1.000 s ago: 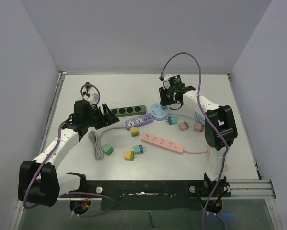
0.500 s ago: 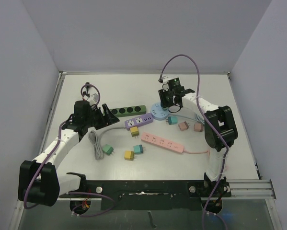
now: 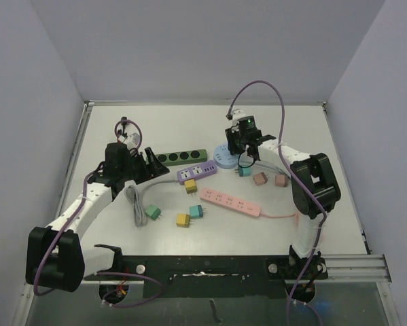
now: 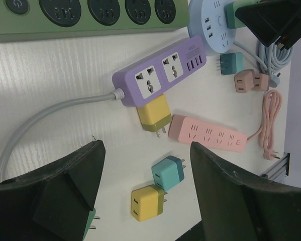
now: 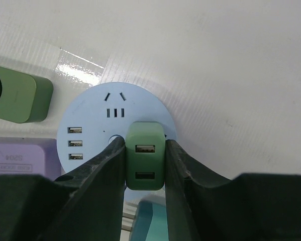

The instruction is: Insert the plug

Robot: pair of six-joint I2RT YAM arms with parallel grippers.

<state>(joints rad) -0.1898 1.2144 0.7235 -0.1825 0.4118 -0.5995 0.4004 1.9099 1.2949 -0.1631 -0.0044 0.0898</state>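
A green plug point(image 5: 145, 155) with two USB ports on its back is clamped between the fingers of my right gripper point(image 5: 145, 165), which is shut on it. It stands right over the round light-blue socket hub point(image 5: 97, 118), near the hub's rim; its prongs are hidden beneath it. From above, the right gripper point(image 3: 240, 144) hangs over the hub point(image 3: 222, 160). My left gripper point(image 3: 143, 159) stays open above the table by the purple strip, holding nothing; from its wrist the gripper point(image 4: 146, 150) frames two loose plugs.
A green power strip point(image 3: 183, 157), a purple strip point(image 3: 196, 172) with a grey cable point(image 3: 136, 201) and a pink strip point(image 3: 230, 202) lie mid-table. Loose plugs lie around: yellow point(image 3: 191, 186), teal point(image 3: 196, 211), yellow point(image 3: 183, 220), green point(image 3: 153, 212), teal point(image 3: 244, 170), two pinkish point(image 3: 259, 178).
My right gripper has stayed about where it was with the green plug, over the light-blue hub. The left arm has stayed put.
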